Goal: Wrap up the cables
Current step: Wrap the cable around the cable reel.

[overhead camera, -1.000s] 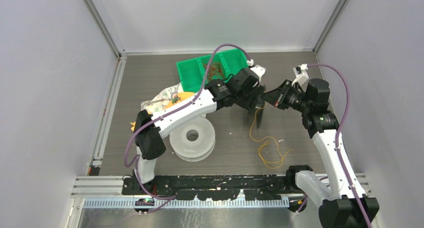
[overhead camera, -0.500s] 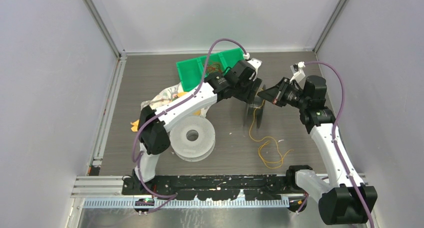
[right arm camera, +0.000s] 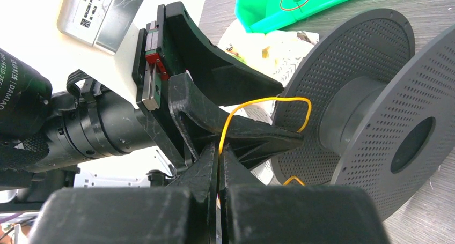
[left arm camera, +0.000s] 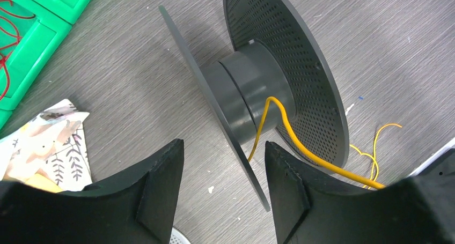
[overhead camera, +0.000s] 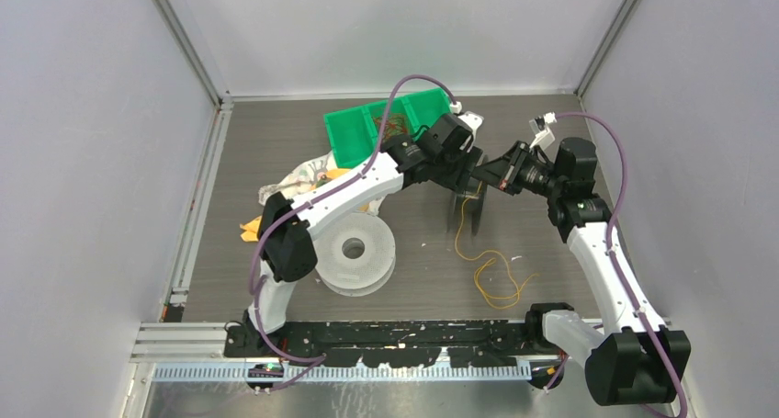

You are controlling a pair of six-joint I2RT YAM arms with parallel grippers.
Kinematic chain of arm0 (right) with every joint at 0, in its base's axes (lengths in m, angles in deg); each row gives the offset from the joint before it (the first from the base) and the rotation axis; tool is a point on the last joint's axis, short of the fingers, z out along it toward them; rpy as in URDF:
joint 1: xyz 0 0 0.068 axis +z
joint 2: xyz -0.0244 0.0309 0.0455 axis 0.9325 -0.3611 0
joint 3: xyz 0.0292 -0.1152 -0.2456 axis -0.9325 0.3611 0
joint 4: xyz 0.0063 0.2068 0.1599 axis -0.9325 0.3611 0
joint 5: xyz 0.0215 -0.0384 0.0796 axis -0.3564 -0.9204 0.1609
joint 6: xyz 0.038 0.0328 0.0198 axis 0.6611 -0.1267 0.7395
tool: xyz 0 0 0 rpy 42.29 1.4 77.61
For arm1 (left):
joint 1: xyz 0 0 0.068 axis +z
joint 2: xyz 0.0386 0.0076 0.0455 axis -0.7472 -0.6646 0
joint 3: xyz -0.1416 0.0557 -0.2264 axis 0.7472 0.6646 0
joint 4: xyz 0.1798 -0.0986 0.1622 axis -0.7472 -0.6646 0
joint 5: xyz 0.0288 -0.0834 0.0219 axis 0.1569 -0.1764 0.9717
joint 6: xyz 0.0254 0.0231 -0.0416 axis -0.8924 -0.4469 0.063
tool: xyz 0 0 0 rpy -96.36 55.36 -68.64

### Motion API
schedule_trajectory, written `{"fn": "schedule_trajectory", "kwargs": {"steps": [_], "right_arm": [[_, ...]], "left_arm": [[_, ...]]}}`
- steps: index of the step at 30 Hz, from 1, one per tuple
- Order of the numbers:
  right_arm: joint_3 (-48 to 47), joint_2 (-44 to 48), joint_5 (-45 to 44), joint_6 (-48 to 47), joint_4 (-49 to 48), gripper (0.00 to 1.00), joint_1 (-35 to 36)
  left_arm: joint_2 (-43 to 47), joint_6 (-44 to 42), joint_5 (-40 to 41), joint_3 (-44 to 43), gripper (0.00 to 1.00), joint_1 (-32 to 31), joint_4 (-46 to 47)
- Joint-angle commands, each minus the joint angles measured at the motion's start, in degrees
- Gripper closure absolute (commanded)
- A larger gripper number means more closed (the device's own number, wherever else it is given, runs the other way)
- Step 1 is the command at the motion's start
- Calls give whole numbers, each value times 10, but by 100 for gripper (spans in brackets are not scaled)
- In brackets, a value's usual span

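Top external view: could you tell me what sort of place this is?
Probably a robot test cell in a lab: plain grey panel walls, aluminium framing, and two bolted arms handling a yellow cable and dark spool.

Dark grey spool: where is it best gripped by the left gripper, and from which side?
Probably the thin solid flange, at its rim, from above. The spool stands on edge, so this flange is upright and lines up inside the open left gripper, clear of the yellow cable.

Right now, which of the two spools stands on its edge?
The dark grey perforated spool, with the yellow cable running to its hub, stands on its edge. The translucent spool lies flat.
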Motion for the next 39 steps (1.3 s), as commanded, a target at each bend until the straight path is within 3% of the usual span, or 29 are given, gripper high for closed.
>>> {"fn": "schedule_trajectory", "kwargs": {"steps": [1, 8, 15, 28, 34, 39], "right_arm": [[-2, 1, 16, 10, -33, 100, 1], [-1, 2, 13, 14, -35, 100, 1], [10, 5, 6, 28, -48, 99, 1], [17, 7, -11, 36, -49, 99, 1], [20, 11, -17, 42, -51, 99, 1], [20, 11, -16, 42, -49, 99, 1]], "left_arm": [[-1, 7, 3, -16, 42, -3, 31], [-16, 0, 41, -29, 38, -18, 24], [-3, -33, 138, 6, 43, -50, 61], [28, -23, 122, 84, 46, -56, 118], [36, -13, 123, 107, 51, -56, 122], [48, -8, 122, 125, 68, -56, 141]]}}
